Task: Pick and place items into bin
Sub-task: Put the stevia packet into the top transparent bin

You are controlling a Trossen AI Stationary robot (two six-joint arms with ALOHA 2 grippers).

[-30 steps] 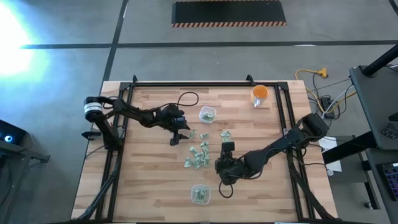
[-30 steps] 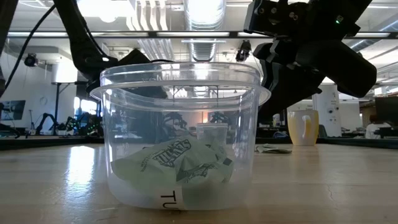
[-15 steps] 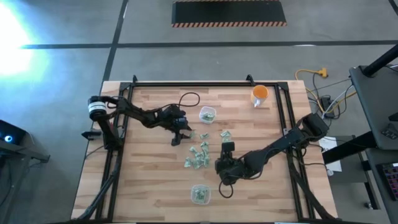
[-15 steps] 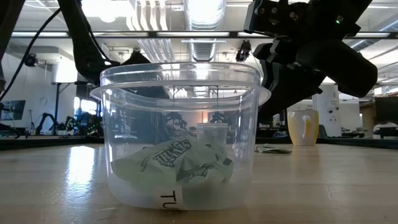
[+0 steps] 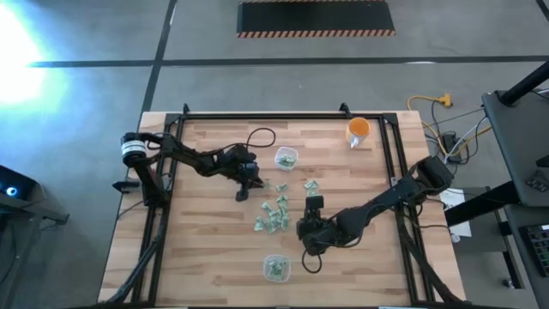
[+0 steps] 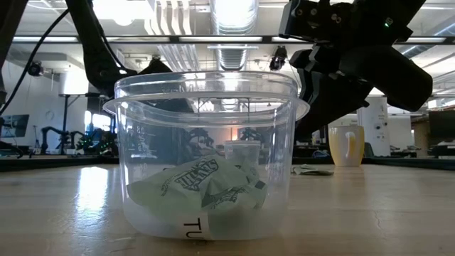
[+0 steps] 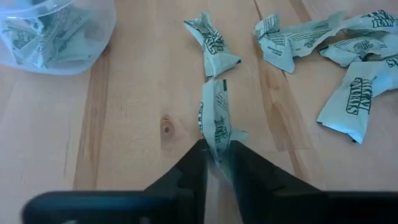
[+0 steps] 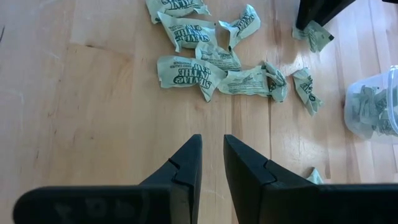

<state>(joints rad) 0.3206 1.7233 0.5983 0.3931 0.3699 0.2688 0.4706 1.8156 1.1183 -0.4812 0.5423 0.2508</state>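
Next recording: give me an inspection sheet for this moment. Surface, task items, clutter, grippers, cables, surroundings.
Surface: wooden table, bare wood between things.
Task items: loose packets mid-table; more in near bin and far bin.
Clutter: orange cup at a far corner.
Grippers: left gripper pinching one packet on the wood; right gripper empty, fingers slightly apart.
Cables: black cable looped on table; yellow cord on floor.
Surroundings: grey floor, striped mat.

Robotics lab, ceiling ducts, other robot arms

Bright overhead light (floor glare, upper-left)
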